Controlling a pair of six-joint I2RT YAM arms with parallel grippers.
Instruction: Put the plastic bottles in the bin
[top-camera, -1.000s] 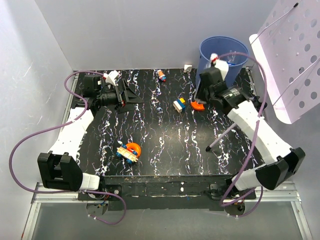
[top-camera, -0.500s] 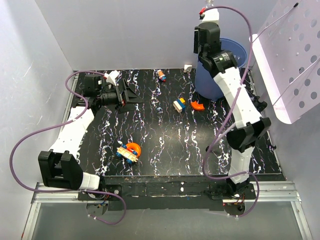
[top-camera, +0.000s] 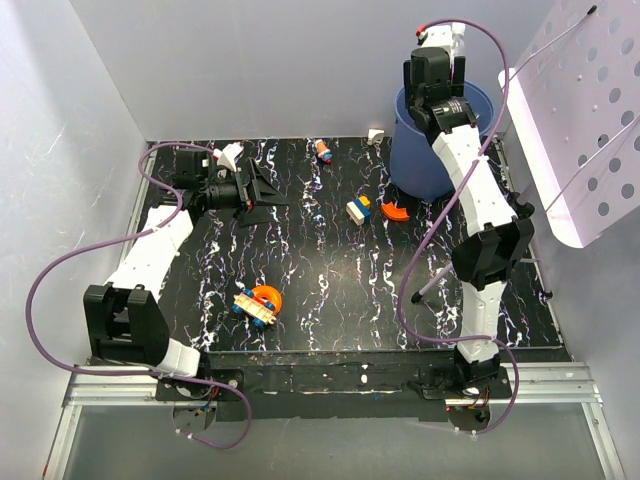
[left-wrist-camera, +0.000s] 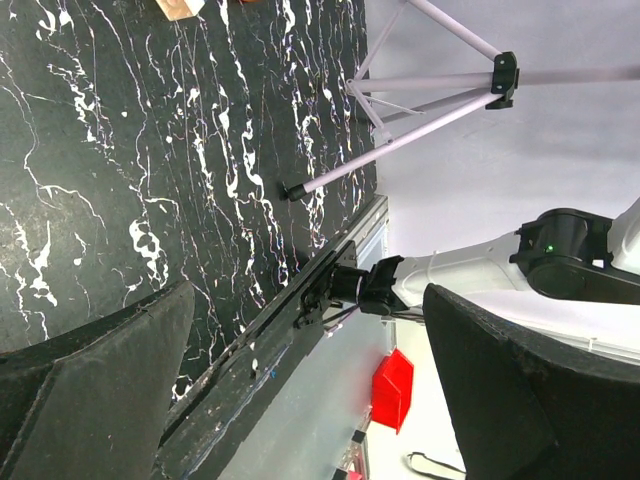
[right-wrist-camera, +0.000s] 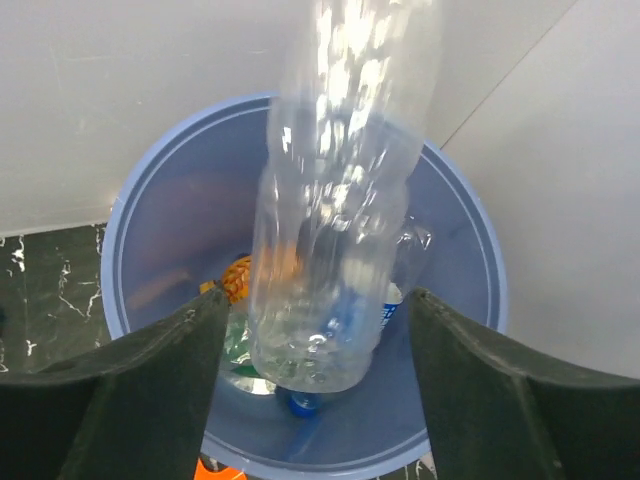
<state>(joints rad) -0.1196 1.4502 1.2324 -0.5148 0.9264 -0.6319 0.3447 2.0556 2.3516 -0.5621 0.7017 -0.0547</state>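
The blue bin stands at the table's back right corner. My right gripper hangs over it, pointing nearly level. In the right wrist view its jaws stand open, and a plain clear bottle, blurred, hangs upright between them over the bin's mouth, touching neither finger. Down in the bin lie an orange bottle, a green one and a clear one with a blue label. My left gripper is at the back left, well above the table, open and empty.
A yellow-blue block and an orange piece lie left of the bin. A small orange-blue toy sits at the back, an orange ring with a wooden cart at the front. A perforated white panel leans at the right.
My right arm has risen from beside the bin to above it. Its jaws have opened and the clear bottle has come free. The left arm shifted only slightly.
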